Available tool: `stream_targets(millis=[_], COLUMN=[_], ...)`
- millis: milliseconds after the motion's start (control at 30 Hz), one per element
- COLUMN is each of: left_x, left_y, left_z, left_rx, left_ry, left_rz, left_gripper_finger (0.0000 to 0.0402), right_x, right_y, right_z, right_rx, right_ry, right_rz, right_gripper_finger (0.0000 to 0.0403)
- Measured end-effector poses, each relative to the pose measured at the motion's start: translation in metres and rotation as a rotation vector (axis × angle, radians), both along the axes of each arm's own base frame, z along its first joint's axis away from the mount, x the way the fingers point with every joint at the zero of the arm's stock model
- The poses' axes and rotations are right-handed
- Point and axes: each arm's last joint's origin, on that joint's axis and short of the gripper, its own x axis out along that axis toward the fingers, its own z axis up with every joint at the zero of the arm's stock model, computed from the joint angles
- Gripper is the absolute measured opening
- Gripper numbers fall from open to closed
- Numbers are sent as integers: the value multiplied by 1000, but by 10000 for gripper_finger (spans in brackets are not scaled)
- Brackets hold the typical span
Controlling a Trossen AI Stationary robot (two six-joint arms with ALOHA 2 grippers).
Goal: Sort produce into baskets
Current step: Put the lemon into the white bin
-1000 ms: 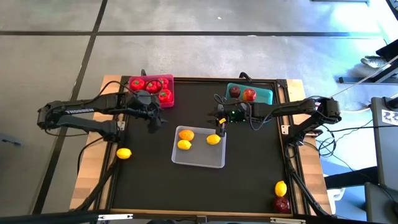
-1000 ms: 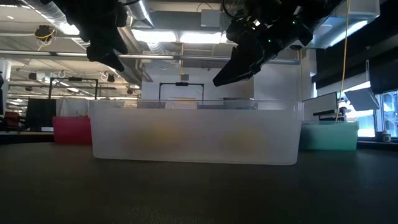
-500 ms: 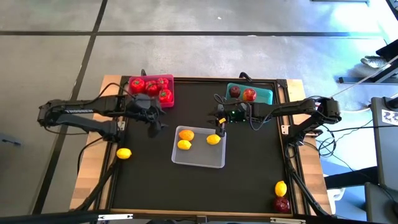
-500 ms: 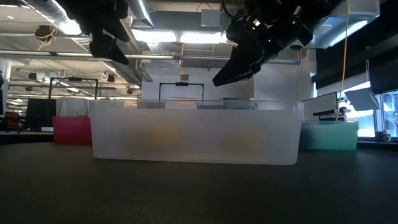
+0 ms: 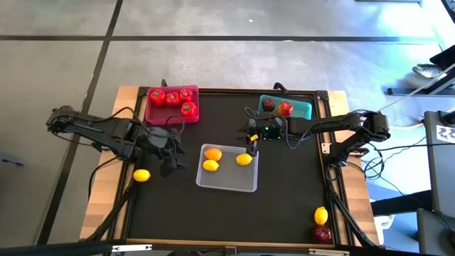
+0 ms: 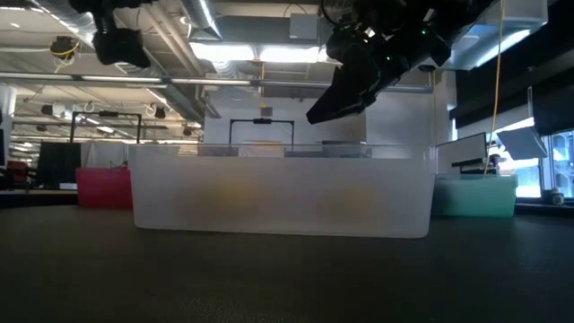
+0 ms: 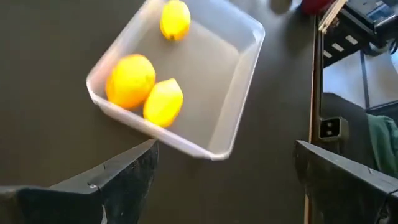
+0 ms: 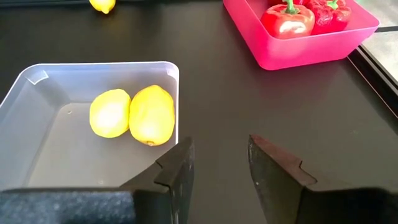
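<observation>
Translucent plastic tray (image 5: 227, 172), rounded corners, holds 3 smooth oval lemons (image 7: 130, 80); left gripper (image 5: 168, 158) just beside its left edge, jaws wide apart, empty; loose lemon (image 5: 142, 175) just left of it; right gripper (image 5: 250, 144) over tray's far right corner, dark fingers (image 8: 176, 167) partly apart, nothing between; glossy peppers (image 8: 287, 18) in pink tray (image 5: 171, 114); apples in teal tray (image 5: 304, 109).

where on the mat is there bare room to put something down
Widest free patch: the mat's near half, between the clear tray and the lemon and apple at the right corner. Crowded: the far edge with the pink tray, teal tray and both arms.
</observation>
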Motion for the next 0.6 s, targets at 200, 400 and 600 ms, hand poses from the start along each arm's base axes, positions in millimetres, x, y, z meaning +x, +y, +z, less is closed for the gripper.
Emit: stream_targets(millis=[200, 400, 600], left_x=[-3, -3, -1], left_y=[-12, -23, -36], left_z=[-2, -13, -37], left_rx=[-60, -60, -47], left_ry=[36, 152, 388], left_rz=[13, -4, -20], left_gripper_finger=[363, 363, 363], right_x=[0, 0, 0], right_y=[0, 0, 1], right_z=[0, 0, 0], right_rx=[-1, 21, 37], right_ry=[-3, -5, -6], right_rz=[0, -2, 10], right_gripper_finger=[152, 152, 152])
